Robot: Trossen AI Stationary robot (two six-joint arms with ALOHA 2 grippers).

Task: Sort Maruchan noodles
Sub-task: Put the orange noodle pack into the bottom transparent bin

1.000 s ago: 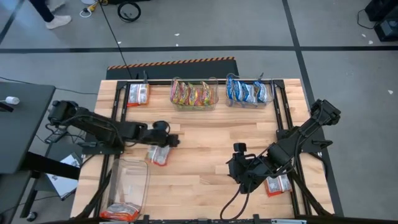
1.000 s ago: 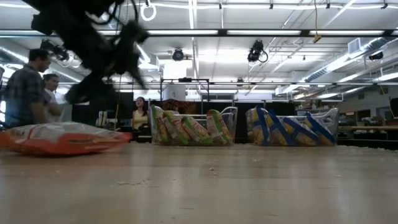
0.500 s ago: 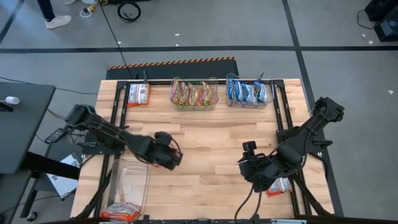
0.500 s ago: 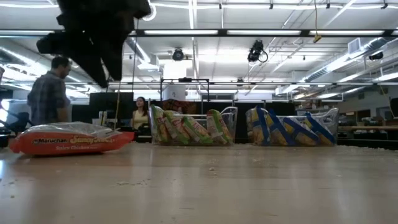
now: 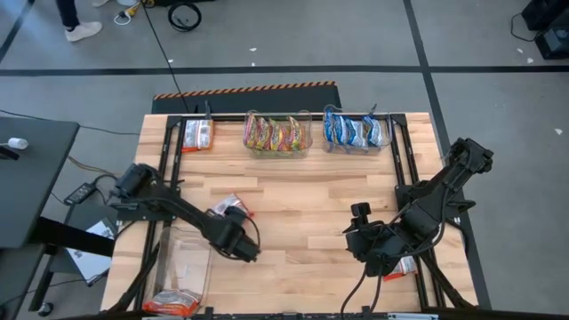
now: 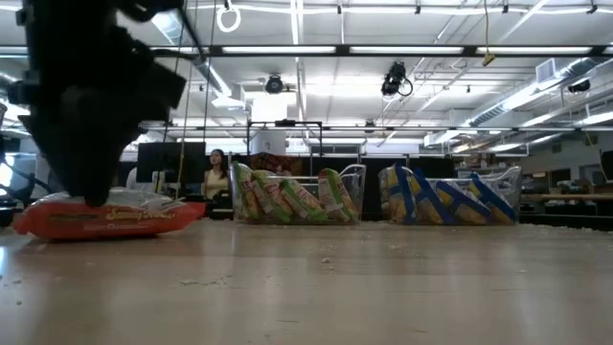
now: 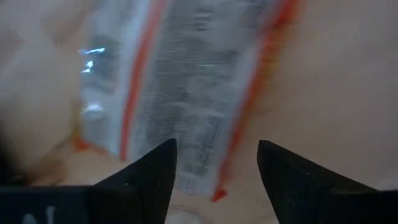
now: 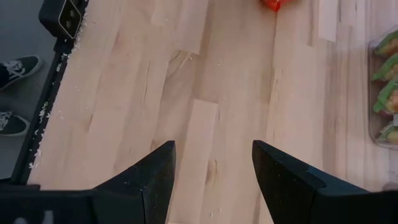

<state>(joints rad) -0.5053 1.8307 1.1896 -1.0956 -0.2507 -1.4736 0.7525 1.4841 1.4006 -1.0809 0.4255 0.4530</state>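
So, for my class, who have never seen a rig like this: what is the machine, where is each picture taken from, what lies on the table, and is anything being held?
Two dark robot arms work at a wooden table. One camera looks straight down, one sits at table height, and one rides on each wrist. At the far edge, one clear tub holds yellow-green noodle packets and another tub holds blue ones. An empty tub sits near the left arm. Red packets lie loose. The left gripper is open over one red packet, not holding it. The right gripper is open above bare wood.
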